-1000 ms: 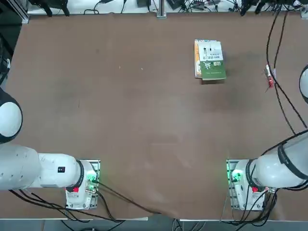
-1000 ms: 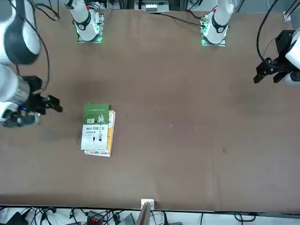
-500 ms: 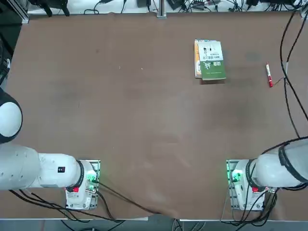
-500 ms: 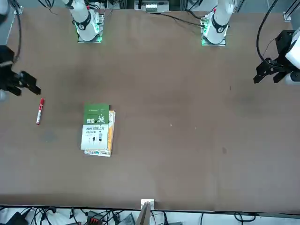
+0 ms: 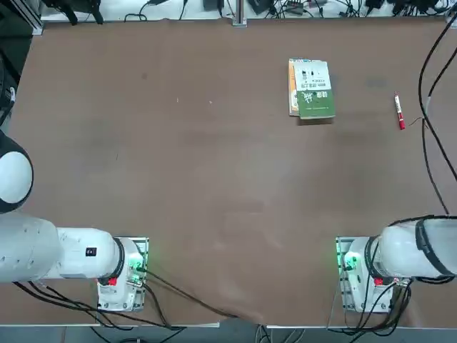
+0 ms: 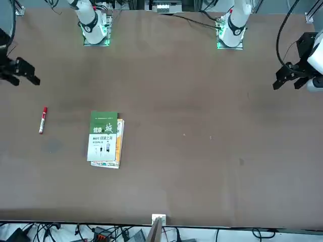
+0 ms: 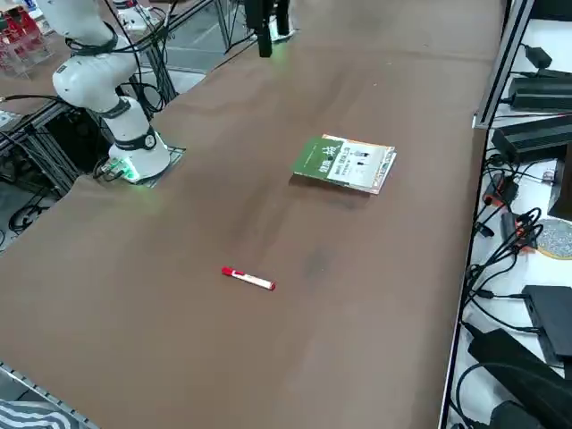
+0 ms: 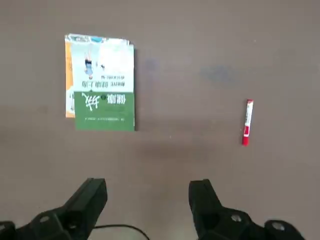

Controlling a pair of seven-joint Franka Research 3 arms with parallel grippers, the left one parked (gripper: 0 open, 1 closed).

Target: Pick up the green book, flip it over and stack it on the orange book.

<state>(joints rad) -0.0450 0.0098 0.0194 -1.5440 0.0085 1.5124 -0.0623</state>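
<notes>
Books stacked, right gripper (image 8: 148, 186) spread wide

From the robot's side, left to right: orange book (image 5: 293, 93) on the table (image 5: 214, 164), its left edge exposed; green book (image 5: 315, 103) flat on top, offset right, white-and-green cover up; red-and-white marker (image 5: 399, 112), apart from both; right gripper above the table's right side, fingers (image 8: 95, 197) wide apart.

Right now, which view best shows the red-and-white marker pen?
The right wrist view: the red-and-white marker pen appears largest there, markings visible. Front, top and right side views show it lying smaller, alone on the table.
</notes>
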